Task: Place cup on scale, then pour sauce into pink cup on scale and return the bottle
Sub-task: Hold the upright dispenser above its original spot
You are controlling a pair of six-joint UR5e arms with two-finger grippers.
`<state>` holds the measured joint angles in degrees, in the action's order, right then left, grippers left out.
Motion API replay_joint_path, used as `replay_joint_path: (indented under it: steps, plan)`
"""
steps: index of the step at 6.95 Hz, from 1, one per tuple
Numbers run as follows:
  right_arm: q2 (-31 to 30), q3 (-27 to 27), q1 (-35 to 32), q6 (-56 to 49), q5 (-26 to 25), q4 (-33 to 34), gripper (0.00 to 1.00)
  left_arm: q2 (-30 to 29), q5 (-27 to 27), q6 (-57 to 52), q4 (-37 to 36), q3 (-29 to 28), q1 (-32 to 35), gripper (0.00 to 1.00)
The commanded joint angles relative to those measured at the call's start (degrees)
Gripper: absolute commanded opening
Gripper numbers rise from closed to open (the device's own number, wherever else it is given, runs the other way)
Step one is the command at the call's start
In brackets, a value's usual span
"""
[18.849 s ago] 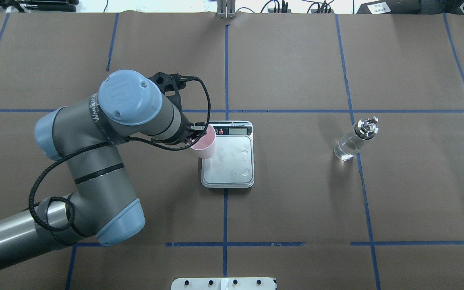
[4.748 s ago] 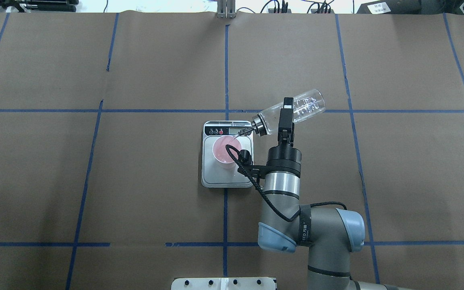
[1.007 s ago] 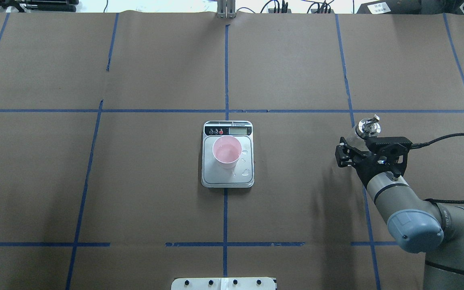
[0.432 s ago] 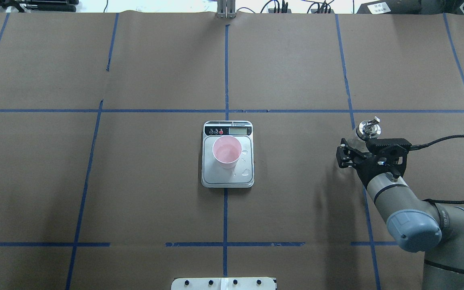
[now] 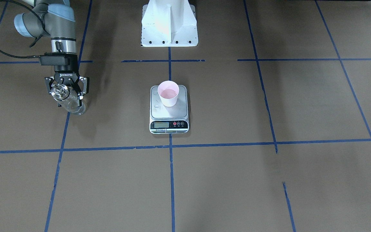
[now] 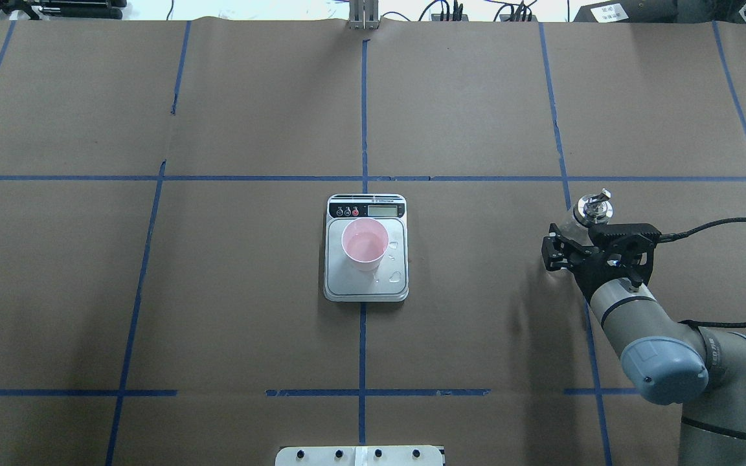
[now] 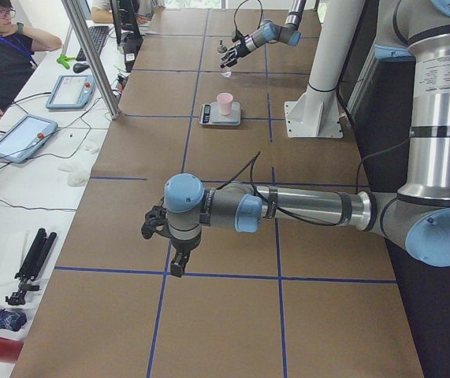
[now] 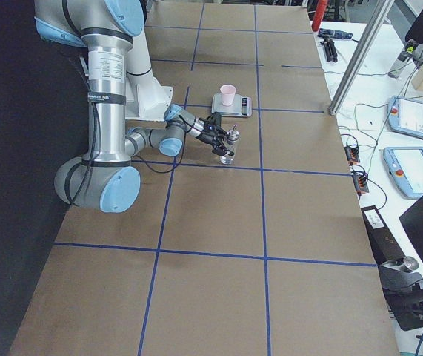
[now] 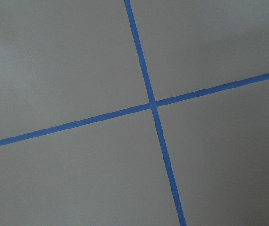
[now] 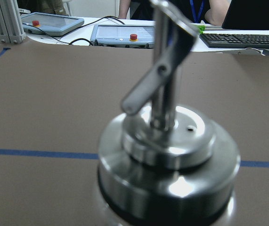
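The pale pink cup (image 5: 168,93) stands upright on the scale (image 5: 169,114) at the table's middle, with clear liquid in it; it also shows in the overhead view (image 6: 364,244). The clear glass bottle (image 5: 72,108) stands upright far to my right, its metal collar and spout (image 6: 593,208) filling the right wrist view (image 10: 167,150). My right gripper (image 5: 68,96) is shut on the bottle's body, which is at or just above the table. My left gripper (image 7: 155,228) shows only in the exterior left view, over bare table; I cannot tell whether it is open or shut.
Water drops (image 6: 395,276) lie on the scale's platform (image 6: 366,288). The white robot base (image 5: 169,22) stands behind the scale. Blue tape lines grid the brown table. Operators, tablets (image 7: 20,138) and a keyboard sit beyond the far edge.
The right gripper and the bottle have sunk slightly together over the last second. Earlier the left arm set the cup on the scale and the right arm poured into it.
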<state>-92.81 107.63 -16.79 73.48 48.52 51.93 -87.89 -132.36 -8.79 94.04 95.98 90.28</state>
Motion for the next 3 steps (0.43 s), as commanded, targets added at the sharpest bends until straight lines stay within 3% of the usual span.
replay_joint_path:
  steps: [1,3]
  plan:
    - [0.0,-0.5,0.0,0.0,-0.2,-0.1,0.98,0.0,0.0,0.0,0.0,0.0,0.1,1.0]
    - [0.0,-0.9,0.0,0.0,-0.5,-0.1,0.99,0.0,0.0,0.0,0.0,0.0,0.1,1.0]
